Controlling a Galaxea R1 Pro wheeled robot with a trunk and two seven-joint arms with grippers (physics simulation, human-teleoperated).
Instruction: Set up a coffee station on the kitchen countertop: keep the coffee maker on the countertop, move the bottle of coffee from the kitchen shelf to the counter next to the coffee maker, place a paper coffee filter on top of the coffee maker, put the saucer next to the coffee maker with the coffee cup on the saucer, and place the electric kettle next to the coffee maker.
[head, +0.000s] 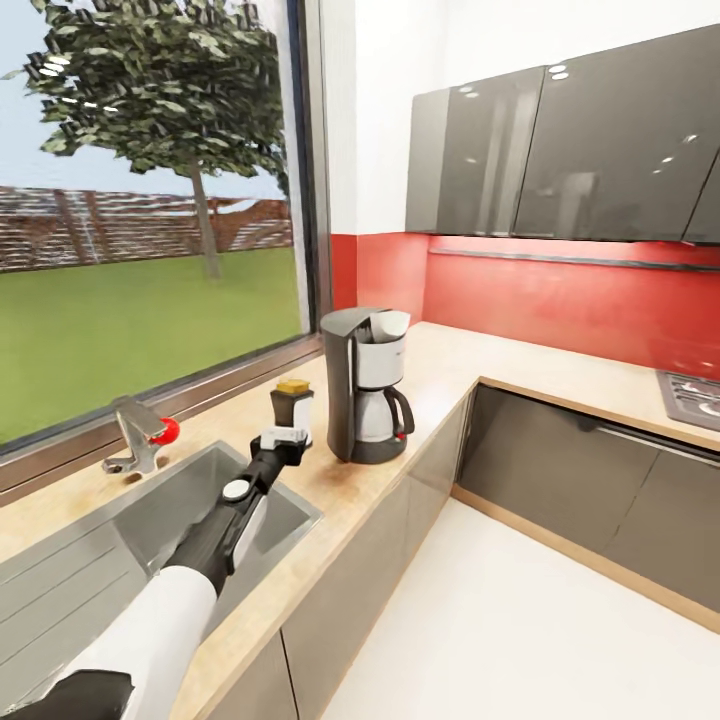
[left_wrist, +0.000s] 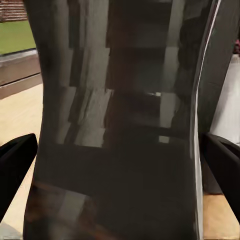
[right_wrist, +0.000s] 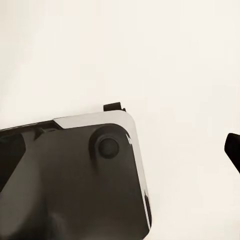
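Filling my left wrist view, the bottle of coffee (left_wrist: 120, 130) sits between my left fingers (head: 283, 437), clamped, resting on the bench (head: 440, 370) just beside the coffee maker (head: 366, 385), its required neighbour.

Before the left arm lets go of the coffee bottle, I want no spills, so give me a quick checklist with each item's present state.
1. Left end effector closed on the bottle: ok, fingers flank it.
2. Bottle upright: ok.
3. Bottle over the countertop, not the sink: ok.
4. Bottle beside the coffee maker, gap between them: ok.
5. Bottle base resting on the countertop: cannot tell, the end effector hides it.
6. Paper filter on the coffee maker: ok.
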